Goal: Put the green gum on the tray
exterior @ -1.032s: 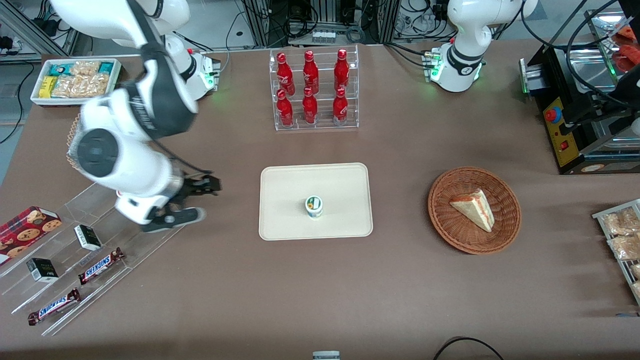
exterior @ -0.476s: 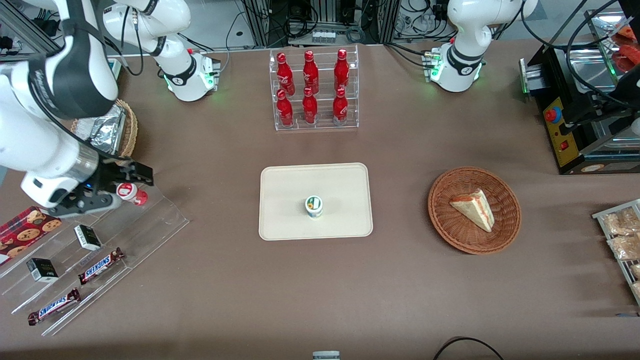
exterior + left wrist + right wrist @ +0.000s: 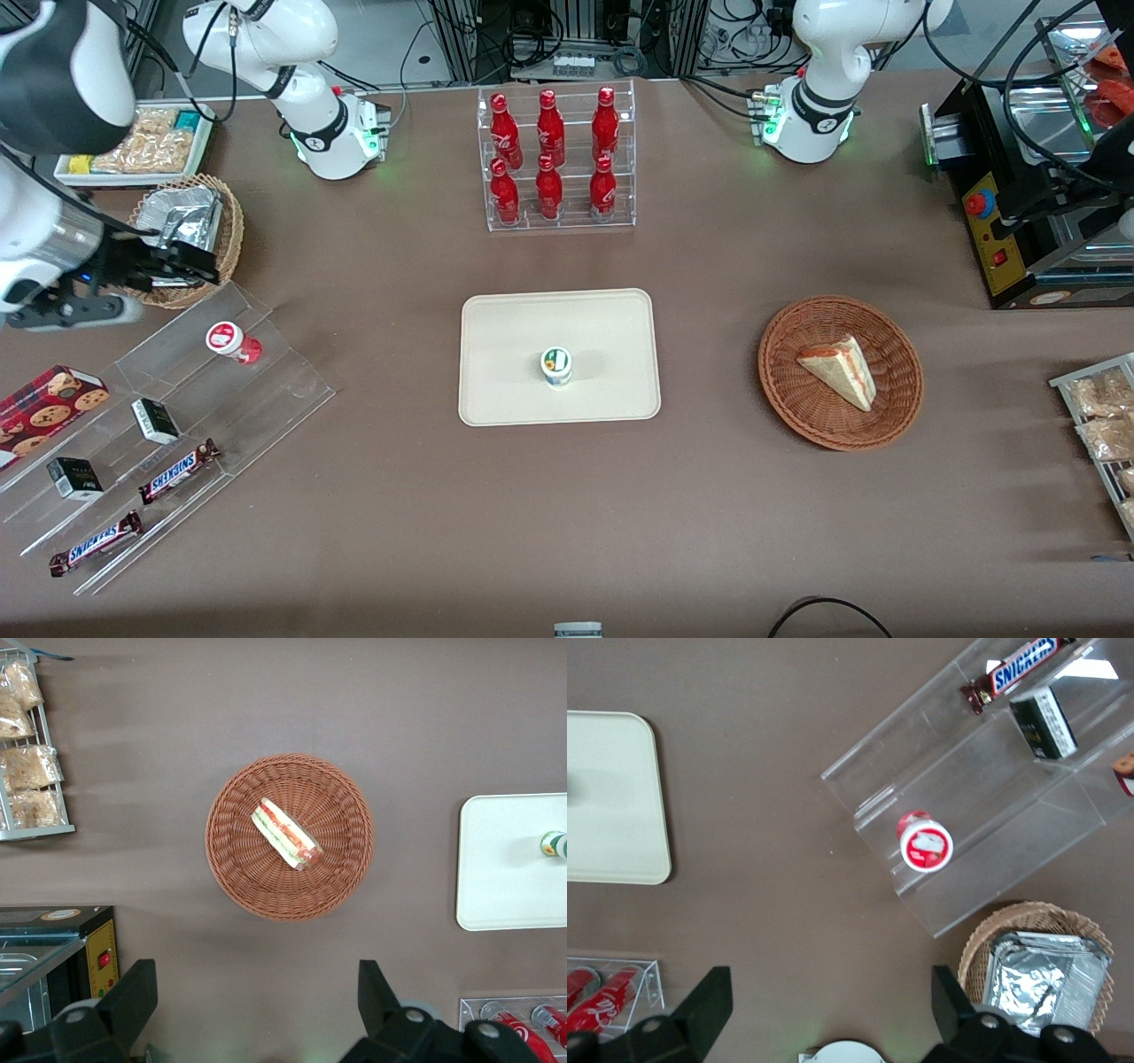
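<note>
The green gum (image 3: pixel 556 365), a small white canister with a green-and-white lid, stands upright on the cream-beige tray (image 3: pixel 585 323) in the middle of the table. Both also show in the left wrist view: the gum (image 3: pixel 555 844) on the tray (image 3: pixel 505 868). My right gripper (image 3: pixel 199 266) is open and empty. It hangs high above the table by the foil basket, toward the working arm's end and far from the tray. In the right wrist view its fingers (image 3: pixel 709 1003) stand wide apart with nothing between them, and one end of the tray (image 3: pixel 620 797) shows there; the gum does not.
A red-lidded canister (image 3: pixel 225 338) sits on a clear stepped display (image 3: pixel 266 390) with Snickers bars (image 3: pixel 177 470) and small boxes. A wicker basket with a foil tray (image 3: pixel 190 226), a white snack bin (image 3: pixel 142 151), a rack of red bottles (image 3: pixel 554 159) and a sandwich basket (image 3: pixel 840 372) stand around.
My right arm has swung away from the tray toward the working arm's end of the table, uncovering the red-lidded canister and the foil basket. The green gum has stayed on the tray.
</note>
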Motion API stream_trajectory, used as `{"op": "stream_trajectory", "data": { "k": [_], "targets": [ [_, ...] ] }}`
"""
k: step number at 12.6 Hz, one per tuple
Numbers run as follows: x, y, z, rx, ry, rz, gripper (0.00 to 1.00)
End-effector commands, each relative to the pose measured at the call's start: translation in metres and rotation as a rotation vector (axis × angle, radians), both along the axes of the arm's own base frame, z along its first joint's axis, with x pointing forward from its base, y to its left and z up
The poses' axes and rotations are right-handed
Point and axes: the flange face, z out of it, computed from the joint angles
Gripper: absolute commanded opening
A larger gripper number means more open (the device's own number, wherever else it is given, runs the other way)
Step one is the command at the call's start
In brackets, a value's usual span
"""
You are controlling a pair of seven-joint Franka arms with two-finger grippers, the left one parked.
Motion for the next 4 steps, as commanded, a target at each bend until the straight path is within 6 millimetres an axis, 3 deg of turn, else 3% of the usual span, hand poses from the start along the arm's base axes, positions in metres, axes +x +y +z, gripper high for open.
{"op": "stream_trajectory", "data": {
  "k": [1, 4],
  "targets": [
    [-0.028, 0.001, 0.024, -0.027, 0.008, 0.005, 1.0],
    [-0.041, 0.001, 0.033, -0.054, 0.051, 0.0, 1.0]
  ]
}}
